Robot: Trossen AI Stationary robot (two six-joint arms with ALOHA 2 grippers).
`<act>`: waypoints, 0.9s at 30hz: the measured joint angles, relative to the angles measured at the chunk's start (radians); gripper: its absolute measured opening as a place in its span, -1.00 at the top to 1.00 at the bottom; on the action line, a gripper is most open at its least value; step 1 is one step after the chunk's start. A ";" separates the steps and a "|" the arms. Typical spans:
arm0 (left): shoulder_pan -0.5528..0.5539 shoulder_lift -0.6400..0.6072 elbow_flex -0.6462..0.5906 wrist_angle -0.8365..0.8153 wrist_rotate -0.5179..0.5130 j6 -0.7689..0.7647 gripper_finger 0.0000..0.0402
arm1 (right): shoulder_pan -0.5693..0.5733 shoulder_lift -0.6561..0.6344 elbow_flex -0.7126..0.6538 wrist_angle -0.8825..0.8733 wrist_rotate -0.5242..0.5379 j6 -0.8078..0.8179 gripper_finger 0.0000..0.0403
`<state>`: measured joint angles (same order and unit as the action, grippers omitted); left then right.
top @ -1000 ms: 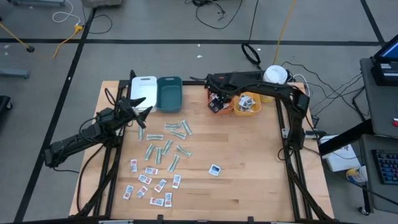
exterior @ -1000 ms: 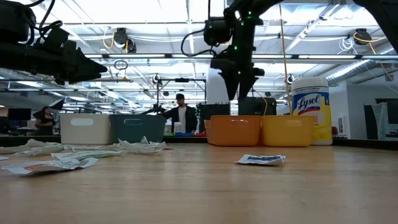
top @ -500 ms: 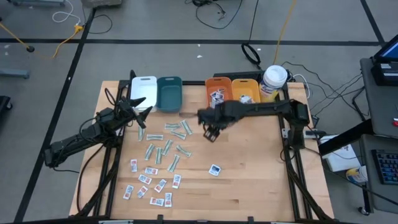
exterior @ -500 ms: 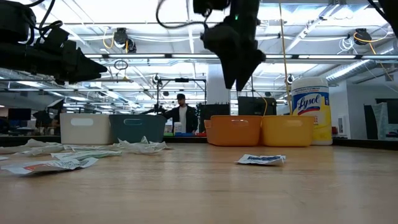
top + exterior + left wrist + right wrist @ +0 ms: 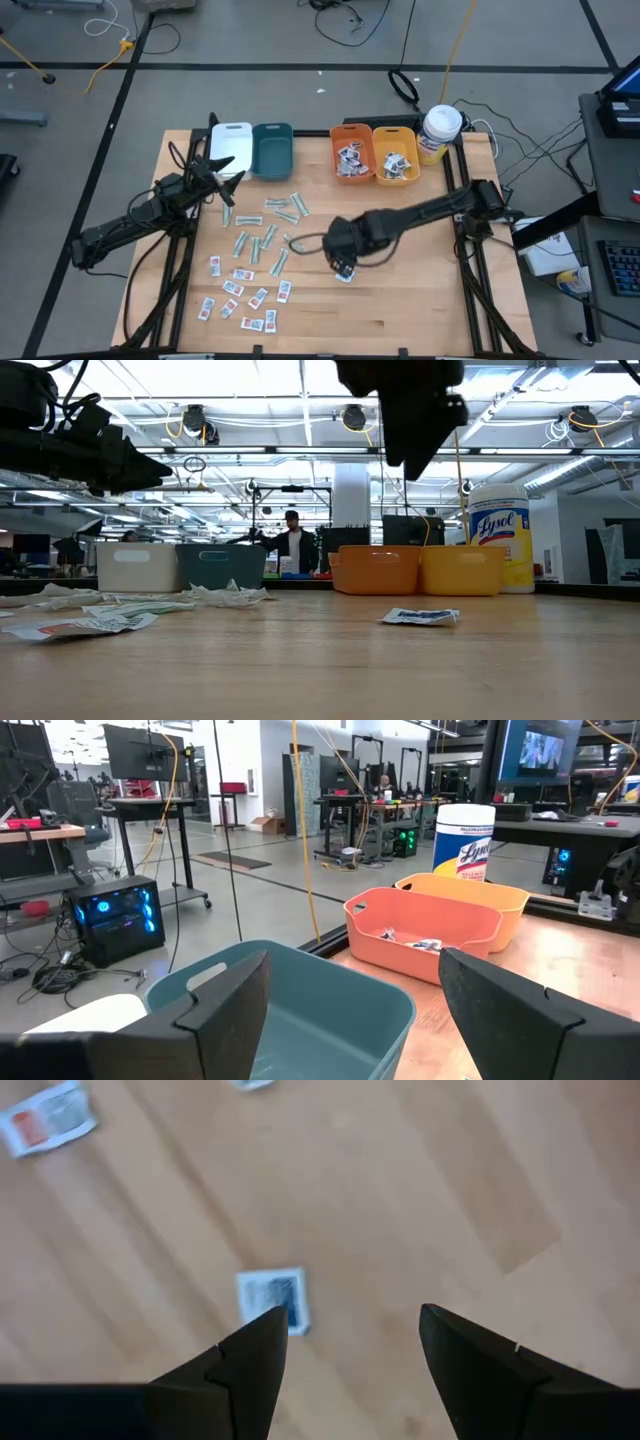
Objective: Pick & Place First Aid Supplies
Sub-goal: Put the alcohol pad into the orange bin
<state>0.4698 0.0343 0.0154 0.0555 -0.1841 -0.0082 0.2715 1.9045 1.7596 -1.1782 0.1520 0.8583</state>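
Note:
My right gripper [image 5: 343, 263] hangs open, pointing down, well above a lone white packet with blue print [image 5: 346, 274], which lies flat on the table. In the right wrist view that packet [image 5: 272, 1299] lies just beyond one of the open fingers [image 5: 250, 1350]; nothing is between them. Pale-green strips [image 5: 266, 236] and small red-print packets [image 5: 240, 296] lie scattered at the table's left middle and near left. My left gripper [image 5: 226, 166] waits open and level beside the white bin [image 5: 231, 133] and the teal bin [image 5: 300, 1010].
At the far edge stand a white bin, a teal bin [image 5: 272, 133], two orange bins [image 5: 351, 130] [image 5: 397, 130] holding packets, and a white canister [image 5: 441, 126]. Bare wood lies right of the lone packet. A person [image 5: 291, 546] stands beyond the table.
My right gripper has swung from above the orange bins toward the table's near edge, rolling as it went, and now stands over the lone blue-print packet. Its finger gap is unchanged. No packet on the table has moved.

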 joint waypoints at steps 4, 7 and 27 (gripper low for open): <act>0.000 0.000 0.000 0.000 0.000 0.000 -0.48 | 0.049 0.002 0.000 0.001 0.000 0.032 -0.10; 0.000 0.000 0.000 0.000 0.000 0.000 -0.48 | 0.074 0.026 0.001 0.016 0.000 0.030 -0.10; 0.000 0.000 0.000 0.000 0.000 0.000 -0.48 | 0.097 0.261 0.000 0.131 -0.078 -0.017 -0.10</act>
<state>0.4695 0.0341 0.0154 0.0555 -0.1841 -0.0081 0.3687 2.1656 1.7599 -1.0476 0.0739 0.8413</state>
